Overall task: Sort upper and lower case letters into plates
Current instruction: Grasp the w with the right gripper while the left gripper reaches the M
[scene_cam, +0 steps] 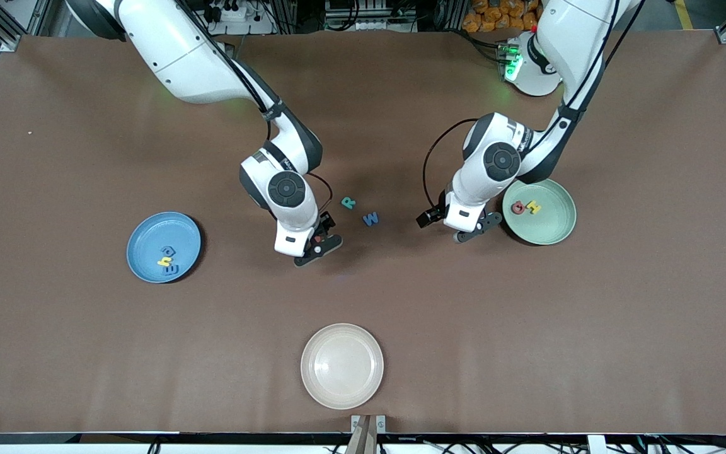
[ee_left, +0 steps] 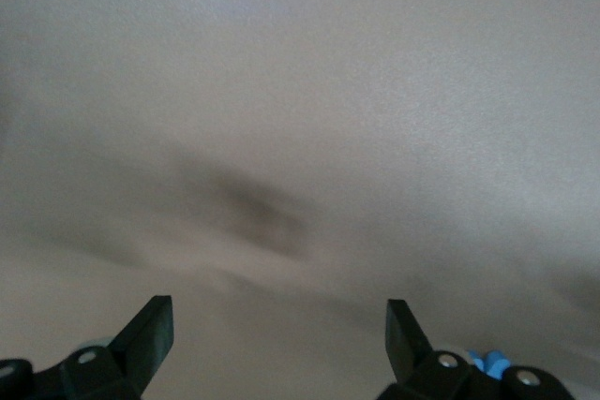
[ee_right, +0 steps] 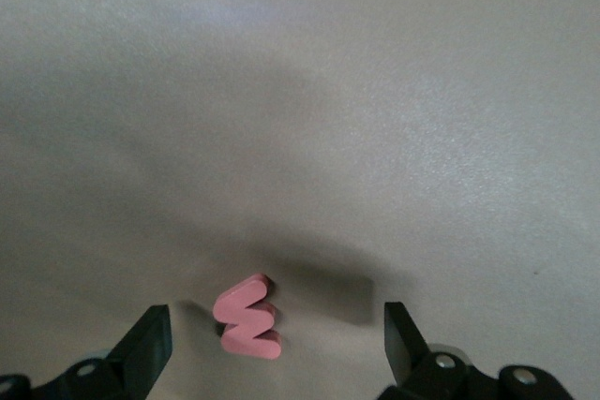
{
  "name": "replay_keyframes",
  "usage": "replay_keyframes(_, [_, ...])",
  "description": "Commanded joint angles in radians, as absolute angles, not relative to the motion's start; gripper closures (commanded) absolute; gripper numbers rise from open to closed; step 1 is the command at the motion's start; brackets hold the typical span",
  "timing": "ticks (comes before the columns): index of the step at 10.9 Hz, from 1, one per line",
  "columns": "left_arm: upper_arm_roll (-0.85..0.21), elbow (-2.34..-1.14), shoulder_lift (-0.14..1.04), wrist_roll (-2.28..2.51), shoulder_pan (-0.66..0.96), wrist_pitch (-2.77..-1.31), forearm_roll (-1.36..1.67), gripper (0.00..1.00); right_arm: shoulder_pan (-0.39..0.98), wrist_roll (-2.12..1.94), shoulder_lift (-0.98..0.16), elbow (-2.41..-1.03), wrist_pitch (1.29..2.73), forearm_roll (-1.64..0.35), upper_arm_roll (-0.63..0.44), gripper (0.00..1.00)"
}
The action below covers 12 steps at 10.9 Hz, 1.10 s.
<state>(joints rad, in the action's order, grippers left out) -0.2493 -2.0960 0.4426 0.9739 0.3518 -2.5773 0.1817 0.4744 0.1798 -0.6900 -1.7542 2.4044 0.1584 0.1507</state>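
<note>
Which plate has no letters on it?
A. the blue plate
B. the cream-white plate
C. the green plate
B: the cream-white plate is bare, while the blue plate holds three letters and the green plate holds a red and a yellow one.

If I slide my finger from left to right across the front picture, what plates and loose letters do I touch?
Blue plate → cream plate → teal R → blue W → green plate.

Cream-white round plate (scene_cam: 341, 366) sits alone on brown worktop (scene_cam: 86, 353), near edge closest to front camera; orange packets (scene_cam: 495, 16) heaped past worktop's edge by robot bases.
</note>
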Motion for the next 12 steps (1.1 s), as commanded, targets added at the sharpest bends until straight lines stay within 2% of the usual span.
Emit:
replay_keyframes(1, [-0.245, -1.996, 0.497, 1.153, 0.414, -2.568, 0.195, 0.00, 0.477, 0.186, -0.681, -1.781, 2.430, 0.179, 0.150, 0.00])
replay_keyframes(3, [-0.245, -1.953, 0.515, 1.213, 0.431, -2.548, 0.196, 0.00, 0.479, 0.192, -0.681, -1.781, 2.430, 0.179, 0.150, 0.00])
replay_keyframes(4, [-0.244, -1.941, 0.525, 1.298, 0.439, -2.548, 0.193, 0.00, 0.486, 0.192, -0.683, -1.781, 2.430, 0.184, 0.150, 0.24])
replay_keyframes(5, [-0.244, -1.922, 0.534, 1.387, 0.455, -2.546, 0.175, 0.00, 0.486, 0.193, -0.683, -1.790, 2.431, 0.216, 0.150, 0.86])
replay_keyframes(6, [-0.245, -1.916, 0.537, 1.463, 0.468, -2.530, 0.081, 0.00, 0.486, 0.193, -0.681, -1.793, 2.431, 0.225, 0.150, 1.00])
replay_keyframes(8, [-0.274, -1.837, 0.575, 1.560, 0.485, -2.423, -0.033, 0.00, 0.485, 0.195, -0.678, -1.793, 2.427, 0.225, 0.150, 1.00])
replay_keyframes(12, [-0.279, -1.766, 0.630, 1.568, 0.514, -2.405, -0.041, 0.00, 0.460, 0.221, -0.647, -1.792, 2.413, 0.222, 0.150, 1.00])
